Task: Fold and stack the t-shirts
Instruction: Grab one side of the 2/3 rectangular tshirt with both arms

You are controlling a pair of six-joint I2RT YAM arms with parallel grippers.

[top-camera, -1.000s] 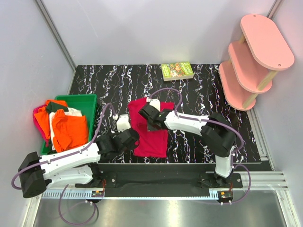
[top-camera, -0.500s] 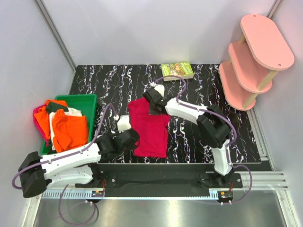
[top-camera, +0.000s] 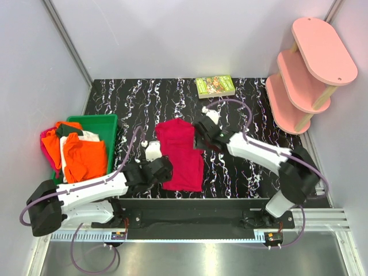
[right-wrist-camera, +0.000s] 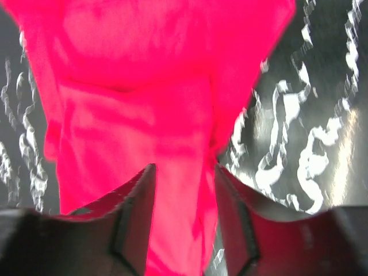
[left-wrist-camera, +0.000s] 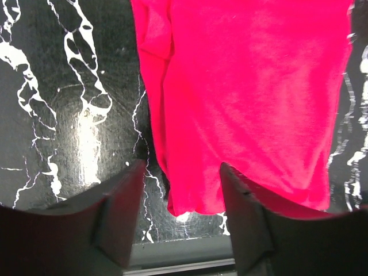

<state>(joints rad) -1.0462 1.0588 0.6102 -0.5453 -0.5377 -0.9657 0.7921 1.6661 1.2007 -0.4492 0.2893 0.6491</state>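
Note:
A crimson-red t-shirt (top-camera: pixel 179 154) lies folded into a narrow strip on the black marbled table (top-camera: pixel 126 103). My left gripper (top-camera: pixel 165 169) hovers at its near left corner, open. In the left wrist view the shirt's (left-wrist-camera: pixel 247 98) corner shows between the left gripper's (left-wrist-camera: pixel 181 192) spread fingers, which do not touch it. My right gripper (top-camera: pixel 198 138) is at the shirt's far right edge, open. In its wrist view the shirt (right-wrist-camera: pixel 138 98) lies flat below the right gripper's (right-wrist-camera: pixel 181 187) parted fingers. Orange (top-camera: pixel 85 158), white (top-camera: pixel 89 137) and pink (top-camera: pixel 45 141) t-shirts are heaped in the bin.
A green bin (top-camera: pixel 92 118) stands at the table's left edge with cloth spilling over its side. A small green-covered book (top-camera: pixel 215 86) lies at the far edge. A pink three-tier shelf (top-camera: pixel 310 69) stands at the far right.
Both grippers went from shut to open and let go of the red shirt. The right gripper swung from the shirt's far edge to its right side. The shirt lies about as wide as before.

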